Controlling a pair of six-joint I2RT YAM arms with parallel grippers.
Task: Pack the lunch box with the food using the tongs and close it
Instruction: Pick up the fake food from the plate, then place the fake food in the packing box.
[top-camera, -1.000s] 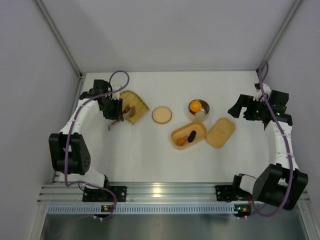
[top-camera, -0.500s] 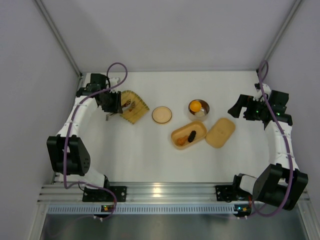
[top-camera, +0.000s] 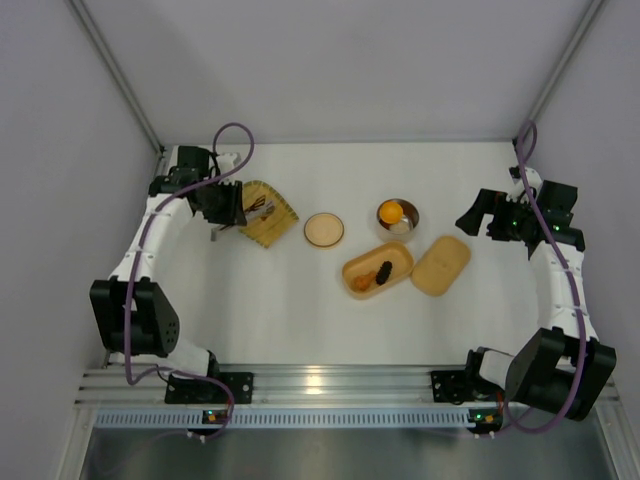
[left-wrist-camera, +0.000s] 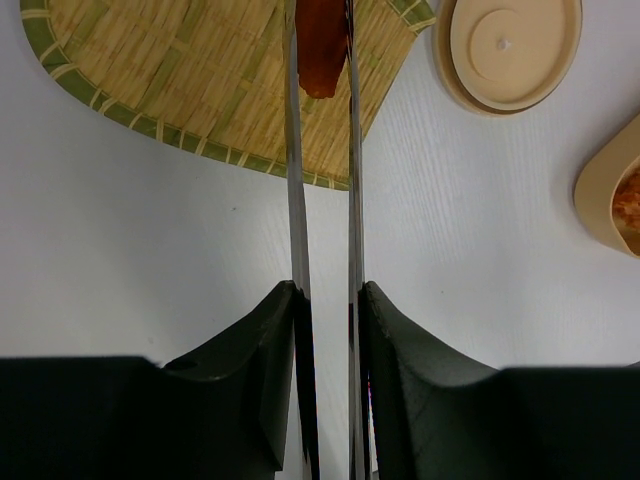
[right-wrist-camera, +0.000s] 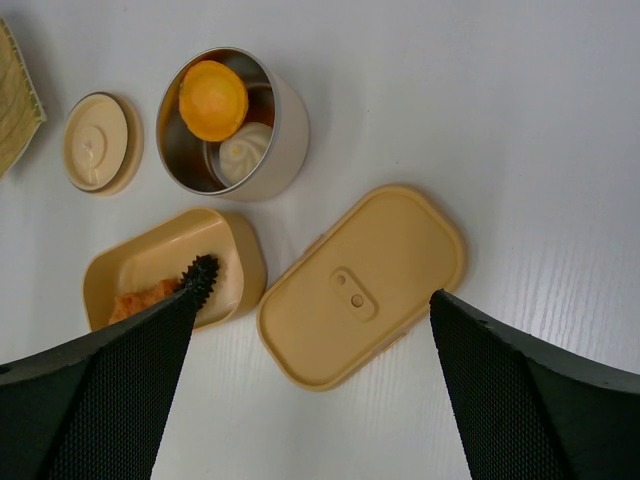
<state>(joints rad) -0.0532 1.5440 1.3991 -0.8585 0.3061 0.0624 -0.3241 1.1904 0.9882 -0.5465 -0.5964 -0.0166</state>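
My left gripper (top-camera: 228, 212) is shut on the silver tongs (left-wrist-camera: 293, 200), one black finger pressing on each arm. The tongs' tips pinch a red-brown piece of food (left-wrist-camera: 321, 50) over the woven tray (left-wrist-camera: 180, 80). The tan lunch box (top-camera: 400, 252) lies open mid-table, holding an orange piece (right-wrist-camera: 135, 300) and a dark spiky piece (right-wrist-camera: 203, 275). Its flat lid (right-wrist-camera: 365, 285) lies on the table just right of it. My right gripper (right-wrist-camera: 312, 297) hovers open behind and to the right of that lid with nothing between its fingers.
A steel bowl (top-camera: 398, 215) holding a yellow-orange item and a white one stands behind the lunch box. Its round tan lid (top-camera: 324, 229) lies between the woven tray (top-camera: 272, 215) and the bowl. Grey walls close in the left, back and right sides.
My left arm has risen a little, lifting the tongs over the woven tray. The right arm has not moved.
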